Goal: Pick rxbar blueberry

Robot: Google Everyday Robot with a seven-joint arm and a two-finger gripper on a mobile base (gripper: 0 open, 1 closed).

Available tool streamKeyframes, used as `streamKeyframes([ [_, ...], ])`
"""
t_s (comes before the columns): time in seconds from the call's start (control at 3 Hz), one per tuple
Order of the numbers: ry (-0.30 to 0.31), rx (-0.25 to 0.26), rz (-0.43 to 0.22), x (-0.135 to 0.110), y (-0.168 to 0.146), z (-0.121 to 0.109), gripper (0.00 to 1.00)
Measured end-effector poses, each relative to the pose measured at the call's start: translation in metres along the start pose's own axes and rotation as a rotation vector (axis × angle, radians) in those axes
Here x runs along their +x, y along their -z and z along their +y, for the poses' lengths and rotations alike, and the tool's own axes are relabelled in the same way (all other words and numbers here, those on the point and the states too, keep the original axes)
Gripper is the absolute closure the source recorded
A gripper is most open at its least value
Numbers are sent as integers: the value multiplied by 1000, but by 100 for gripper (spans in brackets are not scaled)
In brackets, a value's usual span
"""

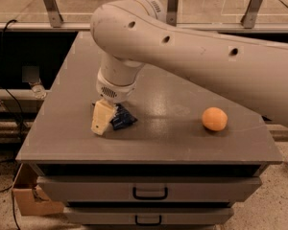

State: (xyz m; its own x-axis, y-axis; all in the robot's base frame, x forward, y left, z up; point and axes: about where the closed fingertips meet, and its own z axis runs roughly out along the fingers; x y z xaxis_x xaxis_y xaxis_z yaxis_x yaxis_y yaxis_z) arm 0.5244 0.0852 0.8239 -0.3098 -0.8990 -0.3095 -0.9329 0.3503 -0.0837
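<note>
- The gripper [105, 122] is down at the tabletop, well to the camera's left of the orange [214, 119]. Its visible tip is a cream, blocky wedge slanting down and away from the orange. Whether it is closed on anything cannot be told.
- The rxbar blueberry [122, 118] lies on the table touching that cream tip on the side facing the orange. Its wrapper is dark navy, crinkled and glossy, and the lettering is too small to read.
- Above the gripper sits a round white wrist [114, 85] with a grille of small dots on its face.
- The arm [206, 56] is a thick, smooth, off-white tube with a few small round holes. It passes behind and above the orange.
- The orange is round, matte and finely dimpled, standing alone.
- The table [158, 138] under the orange has a flat grey top with a dull sheen.
- Below the orange, two grey drawers carry dark loop handles [150, 192].
</note>
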Motion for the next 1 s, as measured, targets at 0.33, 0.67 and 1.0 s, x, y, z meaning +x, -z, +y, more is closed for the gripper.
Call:
streamKeyframes([
  [0.33,2,0,2,-2,3,0,63],
  [0.67,2,1,2,-4,10,-1,86],
  [1.0,41,38,-8,-9,25,-12,100],
])
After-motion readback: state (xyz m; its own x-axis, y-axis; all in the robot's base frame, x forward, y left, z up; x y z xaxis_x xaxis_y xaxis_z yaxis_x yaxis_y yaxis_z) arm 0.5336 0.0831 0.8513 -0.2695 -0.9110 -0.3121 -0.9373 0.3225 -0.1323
